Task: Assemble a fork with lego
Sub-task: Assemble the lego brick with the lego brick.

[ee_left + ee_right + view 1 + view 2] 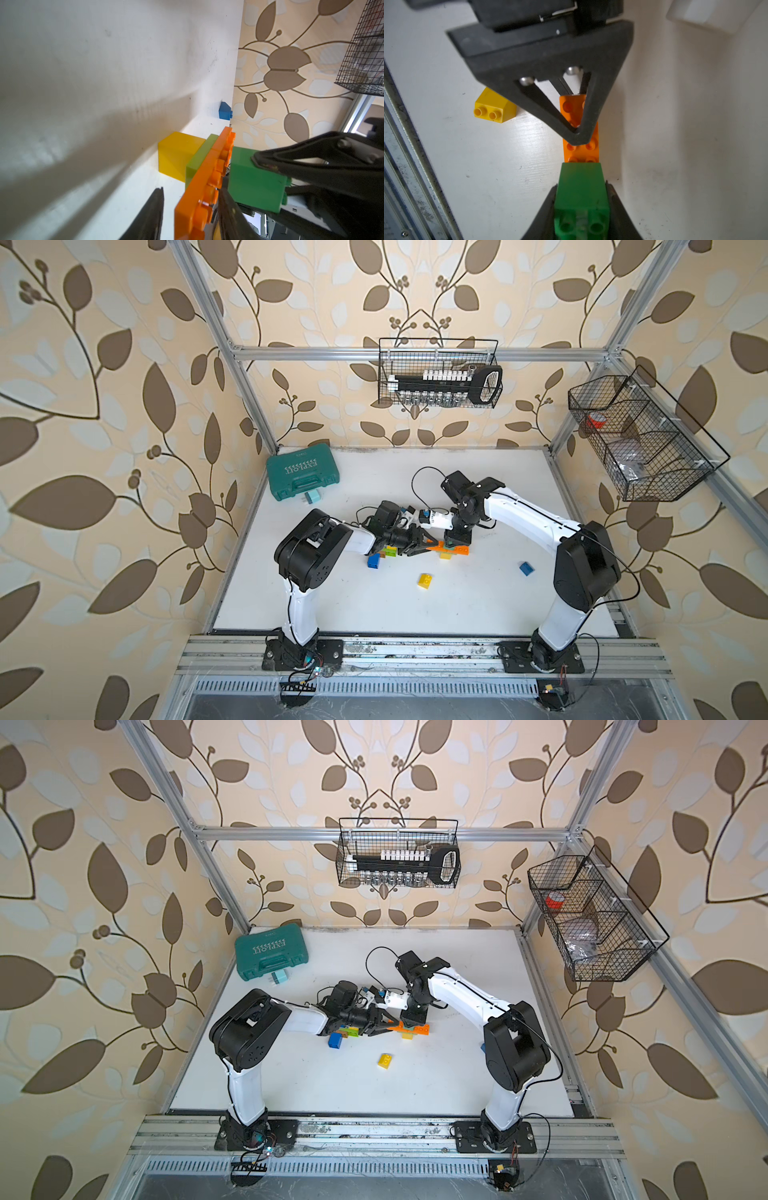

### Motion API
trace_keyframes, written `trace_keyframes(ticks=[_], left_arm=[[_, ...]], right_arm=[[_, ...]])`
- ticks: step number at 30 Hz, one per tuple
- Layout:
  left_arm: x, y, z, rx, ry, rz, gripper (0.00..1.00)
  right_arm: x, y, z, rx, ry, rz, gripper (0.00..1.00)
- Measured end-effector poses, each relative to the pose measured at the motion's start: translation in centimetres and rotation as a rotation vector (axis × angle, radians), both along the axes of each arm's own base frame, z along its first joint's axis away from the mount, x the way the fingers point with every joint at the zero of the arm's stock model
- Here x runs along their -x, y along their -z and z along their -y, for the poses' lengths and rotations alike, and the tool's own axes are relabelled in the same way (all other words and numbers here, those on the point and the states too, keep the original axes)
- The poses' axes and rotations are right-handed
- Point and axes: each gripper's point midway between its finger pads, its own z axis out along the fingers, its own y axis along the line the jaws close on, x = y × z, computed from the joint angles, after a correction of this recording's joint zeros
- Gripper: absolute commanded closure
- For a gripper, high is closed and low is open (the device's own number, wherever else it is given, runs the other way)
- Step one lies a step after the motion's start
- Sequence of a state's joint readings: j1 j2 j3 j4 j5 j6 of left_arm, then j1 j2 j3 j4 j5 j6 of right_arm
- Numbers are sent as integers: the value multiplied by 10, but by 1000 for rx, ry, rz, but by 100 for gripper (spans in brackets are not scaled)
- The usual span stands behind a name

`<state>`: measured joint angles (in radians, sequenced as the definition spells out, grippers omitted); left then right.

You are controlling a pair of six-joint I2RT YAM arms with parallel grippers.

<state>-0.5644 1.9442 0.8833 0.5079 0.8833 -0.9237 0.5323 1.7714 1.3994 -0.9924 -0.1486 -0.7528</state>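
A long orange lego plate (457,549) (199,187) (580,149) rests on a lime brick (197,158) and a yellow brick (176,155) at mid-table. My left gripper (430,545) (191,188) straddles one end of the plate. One of its fingers (228,207) is against the studs, and the other stands apart from the plate's smooth side. My right gripper (451,544) (581,185) points down, shut on a green brick (255,182) (581,187). The green brick meets the plate's studded face; I cannot tell whether it is seated.
Loose lego lies around: a yellow brick (425,580) (385,1060) (494,108) toward the front, a blue brick (374,561) (334,1040) under the left arm, and another blue one (526,568) (225,111) at the right. A teal tool case (301,477) (270,952) sits at the back left.
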Motion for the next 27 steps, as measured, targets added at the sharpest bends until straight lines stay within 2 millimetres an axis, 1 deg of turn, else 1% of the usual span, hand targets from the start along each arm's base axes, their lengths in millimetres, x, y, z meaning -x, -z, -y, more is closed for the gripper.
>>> trace_keyframes(ticks=[6, 12, 19, 21, 27], left_arm=[[0, 3, 1, 4, 2, 0, 59], [-1, 2, 1, 8, 2, 5, 59], [-1, 2, 1, 8, 2, 5, 59], [-1, 3, 1, 9, 4, 4, 59], [1, 3, 3, 26, 26, 2, 59]], right_arm=[[0, 4, 1, 6, 2, 4, 81], [0, 5, 1, 5, 1, 4, 84], [2, 7, 2, 2, -23, 11, 84], [2, 7, 1, 7, -32, 19, 87], [3, 9, -1, 4, -58, 84, 86]])
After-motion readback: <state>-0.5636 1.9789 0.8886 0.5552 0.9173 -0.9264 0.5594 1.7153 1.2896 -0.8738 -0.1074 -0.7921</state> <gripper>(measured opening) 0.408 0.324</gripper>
